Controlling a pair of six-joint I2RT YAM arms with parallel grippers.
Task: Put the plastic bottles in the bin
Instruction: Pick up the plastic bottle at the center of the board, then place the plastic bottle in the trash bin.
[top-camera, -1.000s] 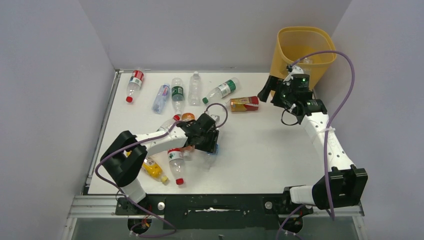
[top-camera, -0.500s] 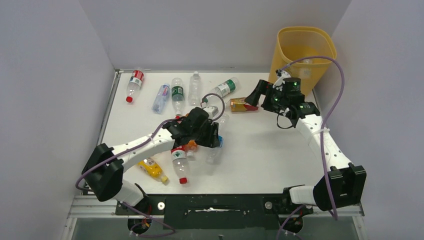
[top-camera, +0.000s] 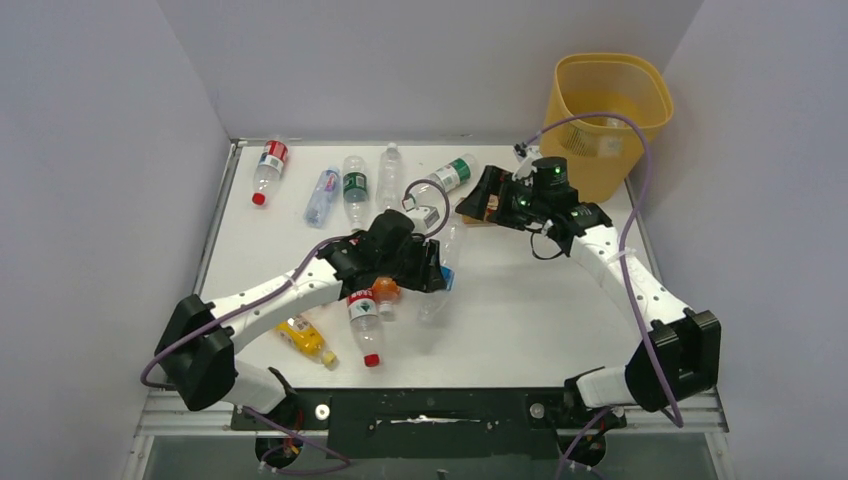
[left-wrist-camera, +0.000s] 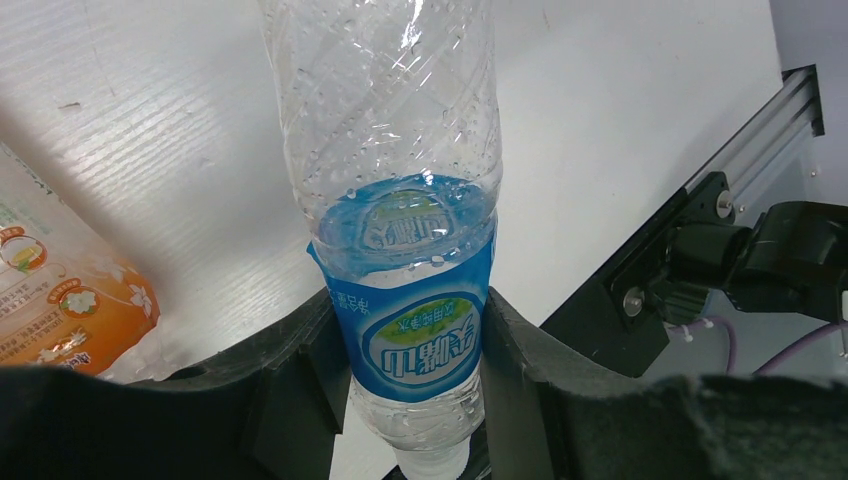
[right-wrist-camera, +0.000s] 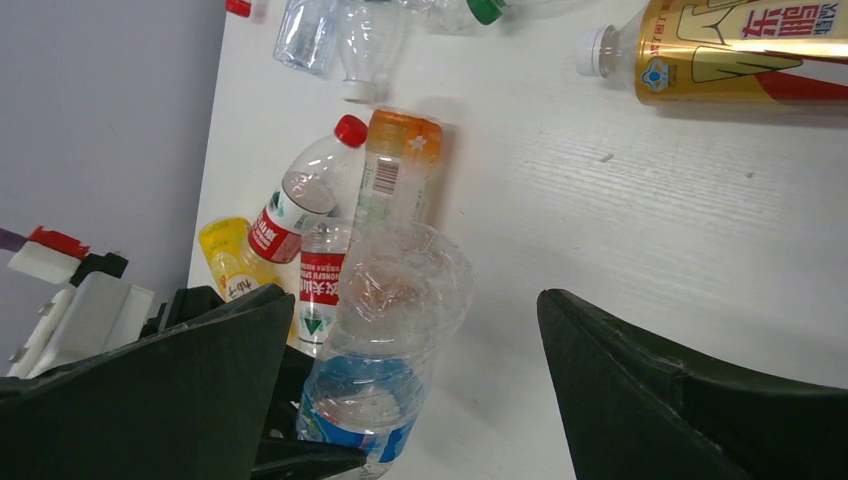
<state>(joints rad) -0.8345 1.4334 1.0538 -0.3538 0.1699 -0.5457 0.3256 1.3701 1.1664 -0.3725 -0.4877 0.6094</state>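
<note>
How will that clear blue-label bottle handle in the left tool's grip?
Probably light: the blue-label bottle looks empty, only droplets inside. Its thin ribbed wall may dent where the left tool squeezes. The smooth label could slip.

The whole white tabletop (top-camera: 540, 310) is seen from high above its near edge by the fixed top camera, which is tilted steeply down. The left wrist view is taken very close, angled down at the tabletop, and is filled by a clear plastic bottle with a blue label (left-wrist-camera: 410, 340). The right wrist view is taken from farther off, across the tabletop. That bottle is shared by all three views.
</note>
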